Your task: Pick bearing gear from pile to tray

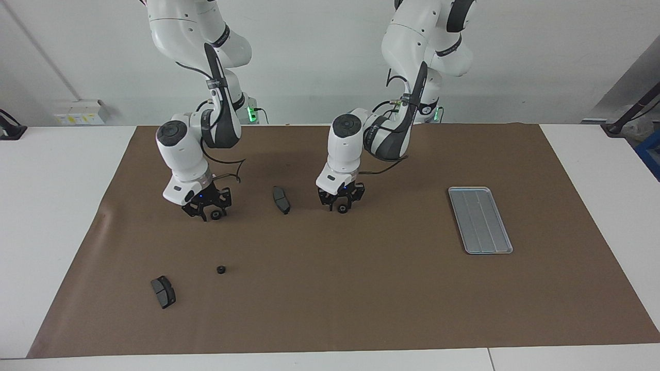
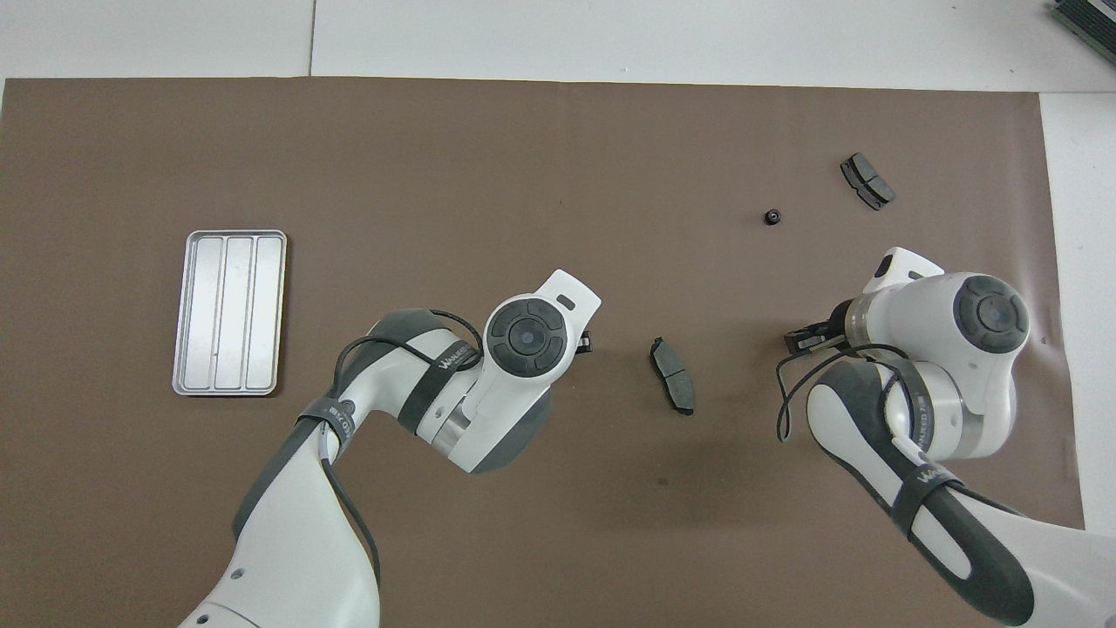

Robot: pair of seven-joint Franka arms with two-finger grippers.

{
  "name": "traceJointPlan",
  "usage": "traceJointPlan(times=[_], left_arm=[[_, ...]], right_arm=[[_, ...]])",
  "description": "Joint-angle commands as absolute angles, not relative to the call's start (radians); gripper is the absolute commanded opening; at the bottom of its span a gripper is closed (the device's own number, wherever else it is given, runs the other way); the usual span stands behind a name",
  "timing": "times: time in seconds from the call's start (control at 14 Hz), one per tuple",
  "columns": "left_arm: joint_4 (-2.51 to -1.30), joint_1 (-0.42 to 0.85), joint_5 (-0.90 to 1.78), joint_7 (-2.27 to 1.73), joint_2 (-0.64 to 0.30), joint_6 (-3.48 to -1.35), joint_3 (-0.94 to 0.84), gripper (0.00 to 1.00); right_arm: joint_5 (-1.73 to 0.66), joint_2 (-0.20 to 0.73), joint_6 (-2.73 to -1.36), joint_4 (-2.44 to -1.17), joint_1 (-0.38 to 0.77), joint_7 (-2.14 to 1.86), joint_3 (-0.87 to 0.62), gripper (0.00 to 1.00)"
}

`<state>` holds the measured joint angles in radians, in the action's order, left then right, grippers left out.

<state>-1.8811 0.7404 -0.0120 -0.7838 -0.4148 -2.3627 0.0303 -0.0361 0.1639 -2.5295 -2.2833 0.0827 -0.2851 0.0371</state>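
Note:
My left gripper [image 1: 341, 205] is down on the brown mat near its middle, fingers closed in on a small black bearing gear [image 1: 341, 209]. My right gripper [image 1: 211, 212] is low at the right arm's end of the mat, fingers drawn in around a second bearing gear [image 1: 217, 215]. From overhead only finger parts show under the left wrist [image 2: 582, 342] and the right wrist [image 2: 806, 336], and both held gears are hidden. A third gear [image 1: 220, 269] [image 2: 772, 216] lies loose, farther from the robots. The silver grooved tray [image 1: 479, 220] [image 2: 229, 311] sits empty at the left arm's end.
One dark grey curved pad [image 1: 281, 199] [image 2: 672, 375] lies between the two grippers. Another pad [image 1: 163, 291] [image 2: 867, 180] lies near the loose gear, farther from the robots. The brown mat [image 1: 361, 288] covers a white table.

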Motion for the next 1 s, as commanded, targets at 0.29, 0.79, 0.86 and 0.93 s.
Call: traceJointPlan(times=[0.29, 0.79, 0.86, 0.93], left_arm=[[-1.940, 0.742, -0.028, -0.769, -0.374, -2.393, 0.040, 0.23], [-1.867, 0.672, -0.018, -0.750, -0.374, -2.353, 0.044, 0.00], [-1.850, 0.614, -0.017, -0.747, -0.356, -2.327, 0.041, 0.00], [-1.845, 0.559, -0.012, -0.736, -0.324, -2.309, 0.037, 0.00]], right_arm=[[-0.064, 0.150, -2.582, -2.330, 0.058, -0.321, 0.025, 0.50], [-0.064, 0.143, -2.571, -2.307, 0.067, -0.270, 0.025, 0.00], [-0.064, 0.132, -2.513, -2.278, 0.074, -0.244, 0.025, 0.00], [-0.064, 0.123, -2.431, -2.223, 0.075, -0.194, 0.023, 0.00]])
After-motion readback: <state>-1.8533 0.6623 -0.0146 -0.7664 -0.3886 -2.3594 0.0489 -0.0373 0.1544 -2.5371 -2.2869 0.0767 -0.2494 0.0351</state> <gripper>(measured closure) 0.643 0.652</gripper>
